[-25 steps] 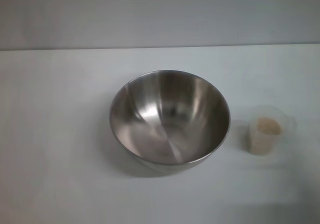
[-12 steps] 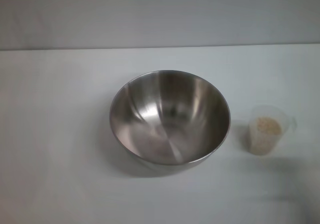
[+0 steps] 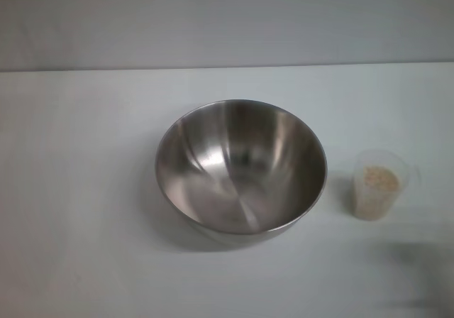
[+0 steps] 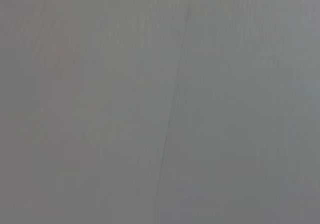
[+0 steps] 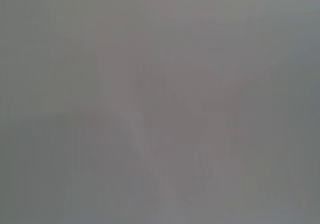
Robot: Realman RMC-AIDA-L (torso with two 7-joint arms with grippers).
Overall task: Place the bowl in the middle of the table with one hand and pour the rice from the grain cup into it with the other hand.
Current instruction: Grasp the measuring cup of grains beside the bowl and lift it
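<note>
In the head view a large stainless-steel bowl (image 3: 241,167) stands upright and empty near the middle of the white table (image 3: 78,190). To its right stands the small clear grain cup (image 3: 379,184), upright, with beige rice (image 3: 381,178) inside. The cup and bowl are apart. Neither gripper shows in the head view. Both wrist views show only a plain grey-white surface. A soft dark shadow lies at the head view's lower right corner, below the cup.
A grey wall (image 3: 227,20) rises behind the table's far edge. The left wrist view shows a thin dark seam line (image 4: 172,109) across a pale surface.
The bowl and cup have stayed in place. The faint dark shadow has shifted at the lower right of the head view.
</note>
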